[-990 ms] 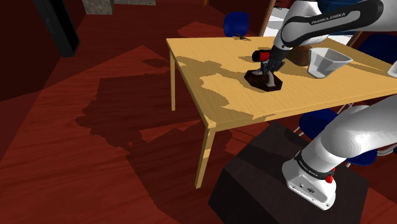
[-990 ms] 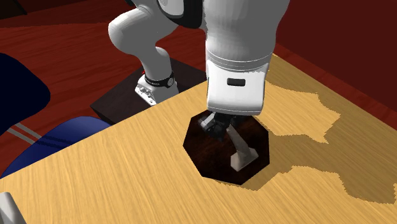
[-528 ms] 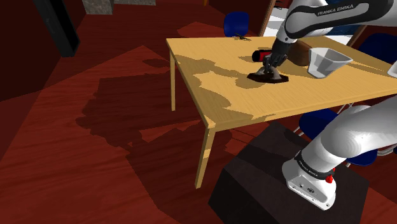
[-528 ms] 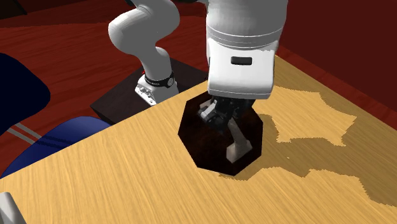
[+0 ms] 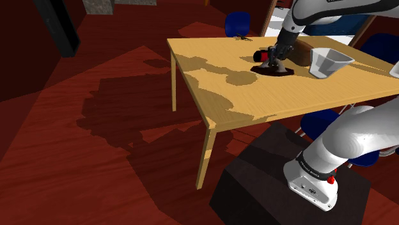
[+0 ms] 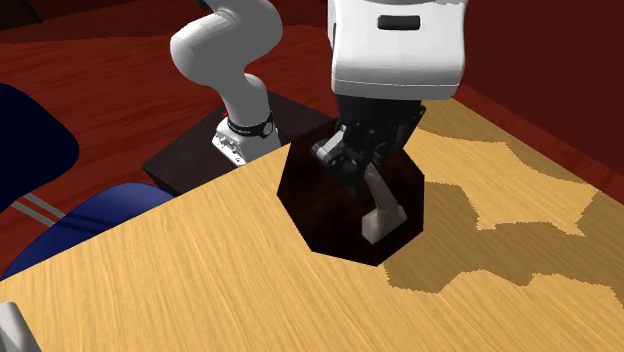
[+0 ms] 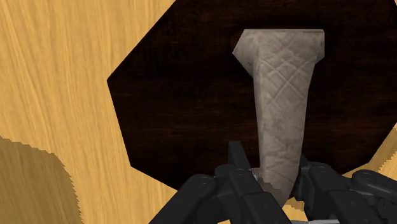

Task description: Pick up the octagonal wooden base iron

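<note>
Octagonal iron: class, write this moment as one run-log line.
pincer: shut on iron by grey handle | iron: clear of table | shadow: on table

Light wooden table [image 5: 256, 96]; pale cup [image 5: 330, 61] standing on it, upright.

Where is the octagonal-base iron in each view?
Shoulder view: iron above the far part of the table, beside the pale cup.
Second exterior view: iron at centre, below the white arm.
Wrist view: iron across the middle, end effector clasping its grey handle.
Shared landmark: the yellow table.
</note>
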Action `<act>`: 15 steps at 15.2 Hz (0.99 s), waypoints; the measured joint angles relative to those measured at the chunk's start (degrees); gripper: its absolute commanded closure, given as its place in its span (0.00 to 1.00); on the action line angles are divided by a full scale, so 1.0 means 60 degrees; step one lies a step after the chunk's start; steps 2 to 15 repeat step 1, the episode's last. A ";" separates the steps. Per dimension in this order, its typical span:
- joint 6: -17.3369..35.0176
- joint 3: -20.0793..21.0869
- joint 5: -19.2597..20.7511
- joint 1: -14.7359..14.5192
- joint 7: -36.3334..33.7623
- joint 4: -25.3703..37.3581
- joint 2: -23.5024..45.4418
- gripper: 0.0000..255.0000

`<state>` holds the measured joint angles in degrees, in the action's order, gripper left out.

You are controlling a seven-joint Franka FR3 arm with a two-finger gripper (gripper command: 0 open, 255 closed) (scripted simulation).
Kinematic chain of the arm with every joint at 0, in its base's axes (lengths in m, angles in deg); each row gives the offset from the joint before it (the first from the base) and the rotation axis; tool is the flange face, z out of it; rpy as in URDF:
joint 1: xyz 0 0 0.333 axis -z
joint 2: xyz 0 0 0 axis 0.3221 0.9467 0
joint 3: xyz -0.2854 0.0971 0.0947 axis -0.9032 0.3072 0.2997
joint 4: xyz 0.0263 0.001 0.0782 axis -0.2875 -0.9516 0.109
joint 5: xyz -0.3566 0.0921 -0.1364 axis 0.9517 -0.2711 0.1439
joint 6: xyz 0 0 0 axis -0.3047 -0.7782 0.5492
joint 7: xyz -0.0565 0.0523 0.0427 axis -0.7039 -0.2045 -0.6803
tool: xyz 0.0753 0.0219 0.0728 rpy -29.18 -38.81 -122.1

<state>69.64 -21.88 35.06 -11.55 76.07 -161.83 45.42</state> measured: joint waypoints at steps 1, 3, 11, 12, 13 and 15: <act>-0.0067 0.0007 -0.0006 -0.0004 0.0000 0.0067 0.0000 1.00; -0.0067 0.0007 -0.0006 -0.0004 0.0000 0.0067 0.0000 1.00; -0.0067 0.0007 -0.0006 -0.0004 0.0000 0.0067 0.0000 1.00; -0.0067 0.0007 -0.0006 -0.0004 0.0000 0.0067 0.0000 1.00; -0.0067 0.0007 -0.0006 -0.0004 0.0000 0.0067 0.0000 1.00; -0.0067 0.0007 -0.0006 -0.0004 0.0000 0.0067 0.0000 1.00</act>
